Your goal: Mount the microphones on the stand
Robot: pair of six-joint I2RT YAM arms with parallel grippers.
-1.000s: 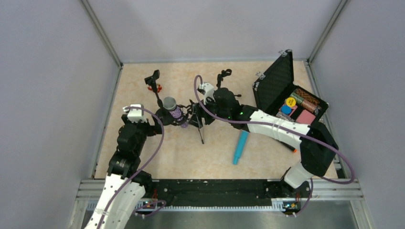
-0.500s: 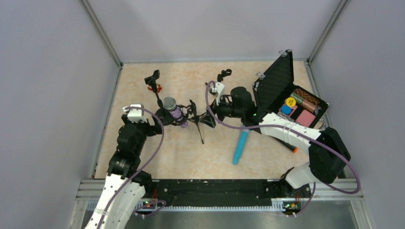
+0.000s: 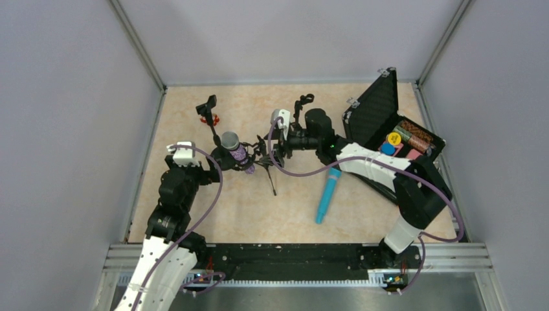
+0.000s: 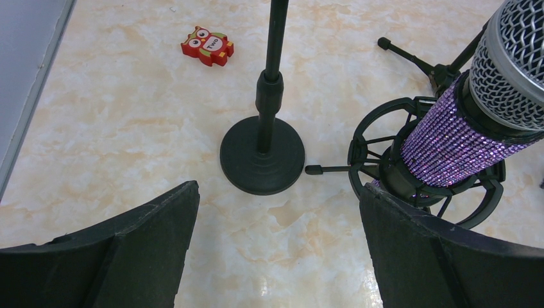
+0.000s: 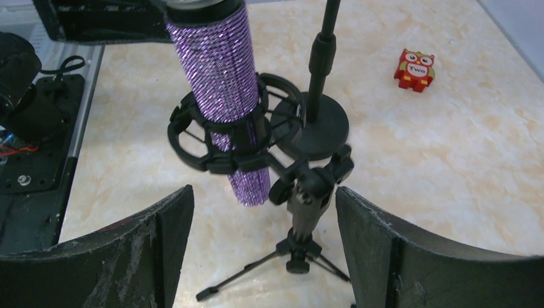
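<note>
Since 1 s ago the right arm has stayed close to the small black tripod stand with the ring shock mount [image 5: 306,199] and turned its gripper, jaws spreading on the way. The left arm has not shifted. The right gripper [image 5: 263,192] now stands open, its fingers wide on either side of the tripod and touching nothing. The left gripper [image 4: 279,199] is also fully open and empty, on the tripod's left. The glittery purple microphone with the silver mesh head [image 5: 221,70] sits upright through the shock-mount ring, tail poking out below. So 1 of 3 looks mounted, and this step reads as lining up to grip the tripod stand. The all-turquoise stick microphone [image 3: 327,197] lies flat on the table, near-right of the tripod and well apart from it. The 3rd microphone is not made out here. A black pole stand on a round base [image 4: 262,157] stands just left of the tripod, with a red owl block [image 4: 207,45] beyond it. Likely next is closing the right claw on the tripod stand.
</note>
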